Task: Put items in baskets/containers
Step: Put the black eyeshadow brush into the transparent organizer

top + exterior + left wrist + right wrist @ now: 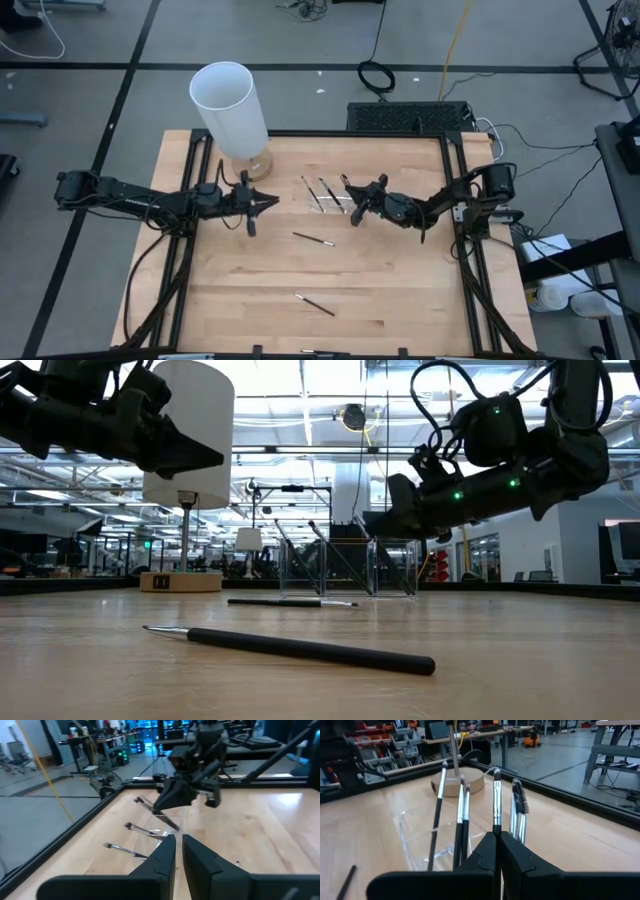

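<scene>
Nearest the front edge of the tabletop (400,300) I see one loose brush (314,305), with a second brush (312,238) lying nearer the middle. Beyond it, toward the far edge, my right end effector (354,213) has its fingers pressed together on the upright stem of a brush (496,800) over the clear tray (415,840), which holds several brushes leaning. My left end effector (272,203) hovers left of the tray, fingers slightly apart, gripping nothing, beside the white cylinder (232,110).
</scene>
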Controlling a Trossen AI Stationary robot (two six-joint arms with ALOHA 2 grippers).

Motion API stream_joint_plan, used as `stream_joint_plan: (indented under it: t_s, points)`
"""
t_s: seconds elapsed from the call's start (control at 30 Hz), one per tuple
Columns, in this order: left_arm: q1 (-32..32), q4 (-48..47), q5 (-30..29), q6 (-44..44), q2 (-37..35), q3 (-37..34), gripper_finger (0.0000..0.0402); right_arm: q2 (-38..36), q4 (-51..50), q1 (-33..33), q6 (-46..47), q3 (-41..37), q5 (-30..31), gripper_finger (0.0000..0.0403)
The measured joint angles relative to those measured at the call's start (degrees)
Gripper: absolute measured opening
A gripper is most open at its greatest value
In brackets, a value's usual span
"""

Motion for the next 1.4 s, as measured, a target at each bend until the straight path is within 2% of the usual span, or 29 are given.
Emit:
stream_joint_plan:
  t_s: [0.2, 0.9, 1.13, 1.4]
  points:
    - [-0.04, -0.02, 2.01, -0.02, 0.01, 0.01, 0.0042, 0.01, -1.11, 0.0, 0.07, 0.0, -0.05, 0.0]
    - [-0.04, -0.02, 2.04, 0.39, 0.0, 0.01, 0.0042, -0.1, -2.46, -0.02, 2.68, 0.0, 0.1, 0.0]
    - [-0.04, 1.88, 2.02, 6.64, 0.0, -0.01, 0.0042, -0.1, -2.52, -0.02, 3.48, 0.0, 0.07, 0.0]
    - [-0.04, 2.08, 2.02, 4.57, 0.0, -0.01, 0.0042, -0.1, -2.62, -0.02, 3.5, 0.0, 0.01, 0.0]
